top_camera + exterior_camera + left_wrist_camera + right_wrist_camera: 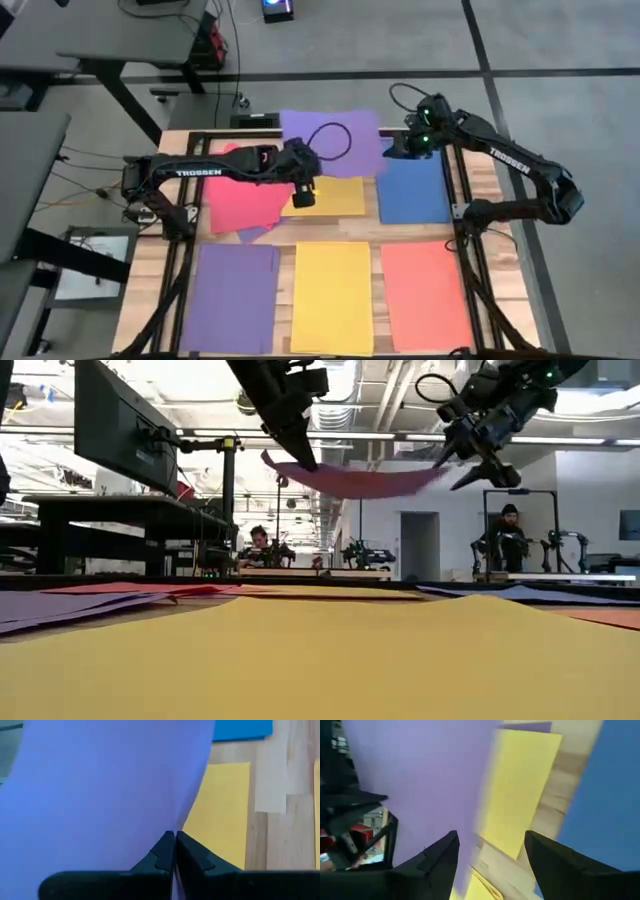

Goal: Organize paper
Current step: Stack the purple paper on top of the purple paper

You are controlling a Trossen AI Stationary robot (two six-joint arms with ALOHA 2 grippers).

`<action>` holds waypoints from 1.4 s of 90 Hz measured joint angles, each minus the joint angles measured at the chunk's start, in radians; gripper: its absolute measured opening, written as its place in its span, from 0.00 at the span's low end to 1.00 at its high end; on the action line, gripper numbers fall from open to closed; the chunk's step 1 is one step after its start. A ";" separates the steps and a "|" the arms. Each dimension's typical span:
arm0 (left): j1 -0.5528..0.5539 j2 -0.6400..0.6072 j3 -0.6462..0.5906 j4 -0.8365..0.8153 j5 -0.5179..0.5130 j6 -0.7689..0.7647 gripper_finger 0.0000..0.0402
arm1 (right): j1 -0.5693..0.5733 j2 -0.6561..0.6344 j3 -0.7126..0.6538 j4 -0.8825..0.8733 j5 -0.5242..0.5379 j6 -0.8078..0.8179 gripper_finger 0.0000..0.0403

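A purple sheet of paper [330, 140] hangs in the air over the table's far middle. My left gripper [303, 185] is shut on it. My right gripper [395, 150] is open at the sheet's right edge [438, 470]; I cannot tell whether a finger touches it. On the table, the far row holds red sheets [240, 205], a yellow sheet [335, 195] and a blue sheet [415, 190]. The near row holds a purple sheet [235, 295], a yellow sheet [332, 295] and an orange-red sheet [425, 290]. My left gripper pinches the lifted purple sheet between its two fingers at the near edge [172, 829], close to the left corner. The fingers [300, 455] slant downward onto it. The sheet is clear of the table, roughly level and sagging in its middle [350, 485].
A black cable [330, 140] loops above the lifted sheet. Black frame rails [190, 230] run along the table's left and right sides. Bare wood shows between the sheets [375, 215]. Beyond the table are desks, other robot arms and two people [508, 525].
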 joint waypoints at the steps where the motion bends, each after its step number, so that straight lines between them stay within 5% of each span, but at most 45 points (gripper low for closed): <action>1: 0.000 0.000 0.000 0.003 0.000 0.000 0.00 | 0.002 0.000 -0.001 0.007 0.001 0.001 0.54; 24: 0.000 -0.001 0.000 0.006 0.000 0.000 0.00 | 0.021 0.015 -0.003 0.167 0.005 0.049 0.54; 49: -0.014 -0.006 0.000 0.017 0.001 -0.002 0.00 | 0.031 0.083 -0.003 0.168 0.008 0.015 0.54; 73: -0.013 -0.007 0.000 -0.004 -0.005 -0.010 0.00 | -0.054 0.011 0.021 0.090 -0.016 -0.077 0.54; 86: -0.013 -0.007 0.000 0.038 -0.010 0.014 0.00 | -0.090 0.013 -0.014 0.090 0.062 -0.090 0.54; 126: -0.010 -0.007 0.000 0.080 -0.011 0.049 0.00 | -0.036 0.038 -0.069 0.360 -0.076 0.046 0.54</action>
